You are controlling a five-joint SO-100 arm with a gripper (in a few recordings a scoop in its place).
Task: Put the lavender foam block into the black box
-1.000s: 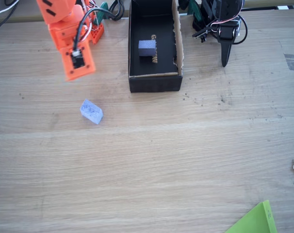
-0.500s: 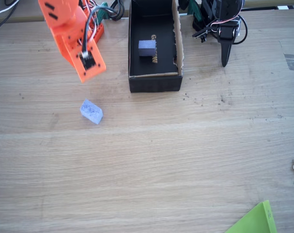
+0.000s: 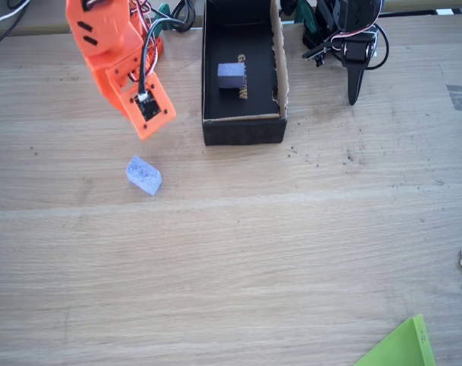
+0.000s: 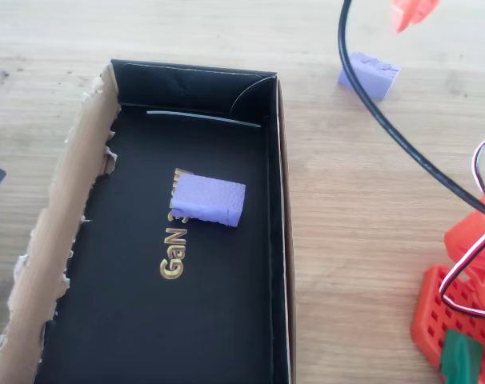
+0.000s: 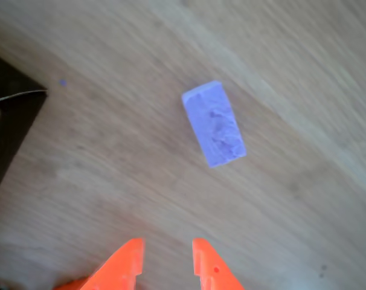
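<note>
So I'm in the approach step right now. The lavender foam block (image 3: 144, 175) is lying loose on the wooden table (image 3: 239, 252), left of and nearer than the black box (image 3: 243, 131), well apart from it. My gripper (image 5: 166, 258) hangs above the table with nothing in it, fingers narrowly parted, the block ahead of the tips in the wrist view. There's already a darker purple block (image 4: 208, 201) inside the box. Next I reckon I need to open wider, line up across the block's short sides and drop down.
</note>
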